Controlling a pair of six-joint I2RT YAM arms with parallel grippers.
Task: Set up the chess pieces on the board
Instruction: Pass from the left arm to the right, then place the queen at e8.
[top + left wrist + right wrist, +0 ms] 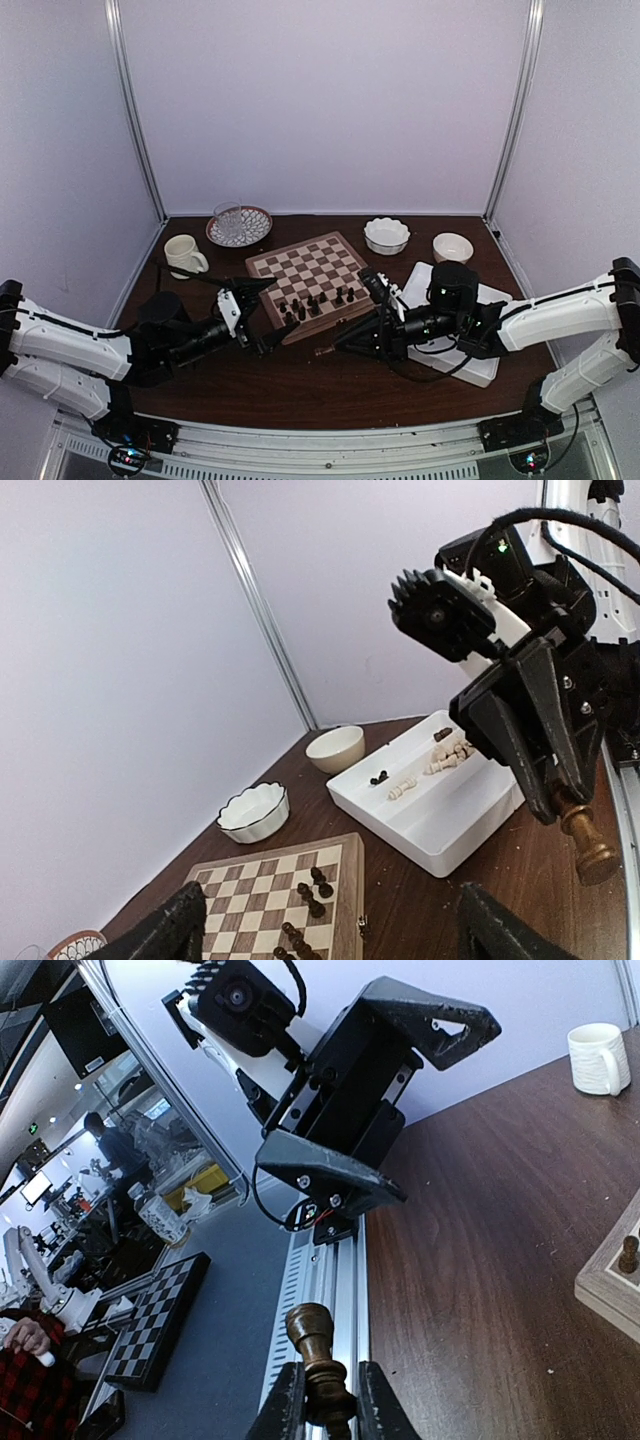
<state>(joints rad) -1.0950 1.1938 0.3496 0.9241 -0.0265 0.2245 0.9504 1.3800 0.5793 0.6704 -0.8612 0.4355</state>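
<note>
The board (308,272) lies mid-table with several dark chess pieces (316,302) along its near edge. My right gripper (332,348) hovers just off the board's near corner, shut on a dark brown chess piece (322,1358) held by its head end, base pointing out past the fingertips (288,1406). The left wrist view shows that same brown piece (588,844) hanging from the right gripper. My left gripper (274,310) faces it from the left, open and with nothing in it, its fingers (165,930) standing wide apart. Pale pieces (446,758) and a few dark ones (378,777) lie in the white tray (440,835).
The white divided tray (478,362) sits right of the board under the right arm. Behind are a scalloped white bowl (386,235), a plain cream bowl (453,247), a mug (183,254) and a patterned plate (256,232) holding a glass (228,218).
</note>
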